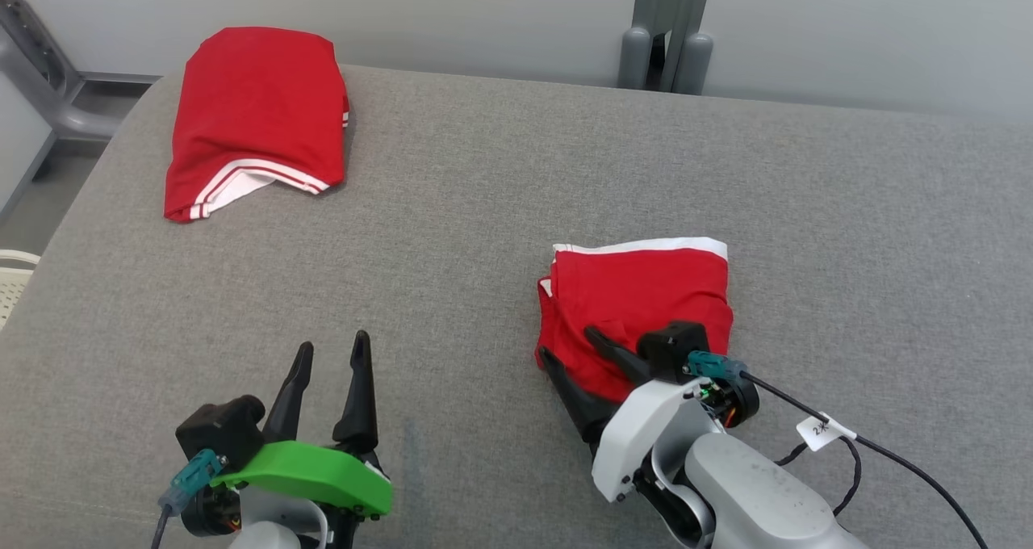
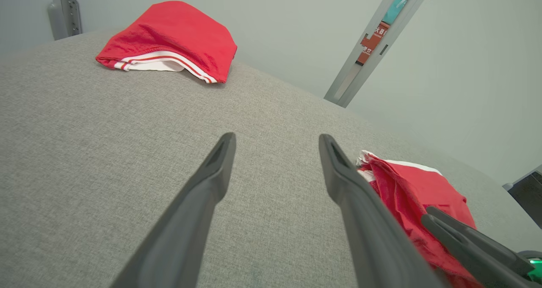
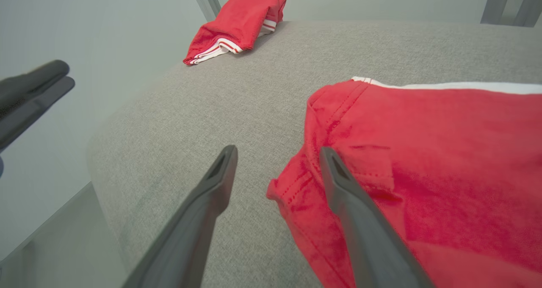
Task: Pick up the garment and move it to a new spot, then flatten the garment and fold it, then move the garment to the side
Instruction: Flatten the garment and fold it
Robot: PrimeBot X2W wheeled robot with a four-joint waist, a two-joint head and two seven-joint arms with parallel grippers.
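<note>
Garment (image 1: pixel 637 299) lies folded on bench (image 1: pixel 500 210), its corner straddled by right pincer (image 1: pixel 566 342), spread, nothing pinched. Left pincer (image 1: pixel 332 341) spread, empty. Fold looks done; side move maybe finished, can't confirm.

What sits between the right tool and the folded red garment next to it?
Nothing visible. The right tool is open at the garment's near corner, one finger over the cloth, the other over the grey padding. The second folded garment lies far to the left.
</note>
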